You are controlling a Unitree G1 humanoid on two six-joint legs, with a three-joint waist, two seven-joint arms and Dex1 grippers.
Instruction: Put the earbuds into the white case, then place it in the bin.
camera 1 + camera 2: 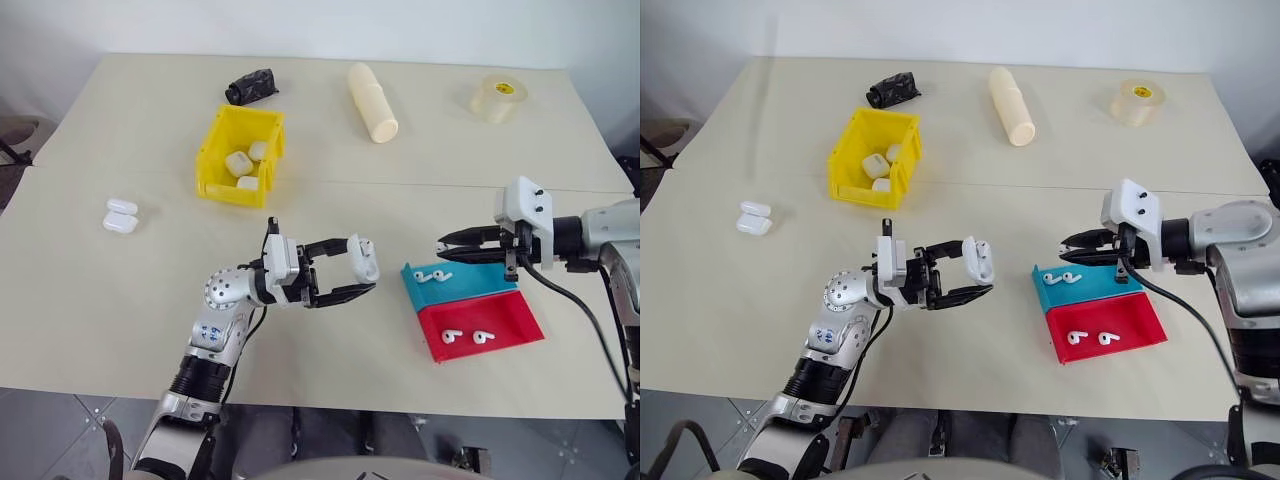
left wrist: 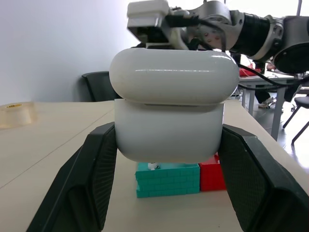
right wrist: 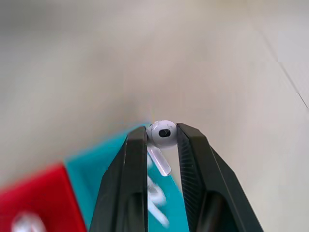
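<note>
Glossy white case, pebble-rounded

bin sits back-left on the table with cases in it, two trays near the front-right edge, earbuds on them

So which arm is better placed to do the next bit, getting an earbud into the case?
Right. The right gripper is already shut on an earbud, lifted above the blue tray. The left gripper is occupied holding the white case, presenting it toward the right.
</note>
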